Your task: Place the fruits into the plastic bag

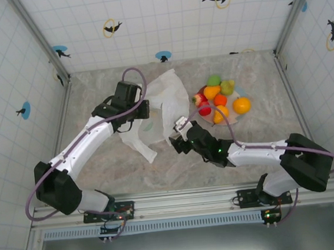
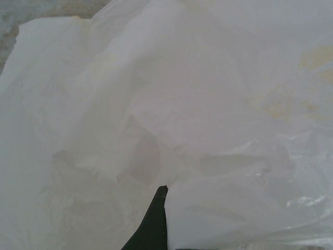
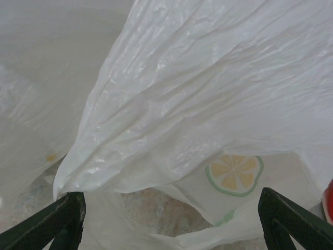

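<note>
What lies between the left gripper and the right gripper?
The bag lies between the left gripper and the right gripper, as the top view shows.

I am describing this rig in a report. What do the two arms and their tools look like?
The left arm and the right arm both have white tubular links between bulky black joint housings. A thin purple-grey cable loops along each arm. The right tool has dark, wedge-shaped fingers. The left tool shows a similar dark, pointed tip.

The left hand (image 1: 138, 117) and right hand (image 1: 177, 137) are flanking the plastic bag (image 1: 164, 98) while the fruits (image 1: 221, 99) are sitting on a plate (image 1: 232, 117).
</note>
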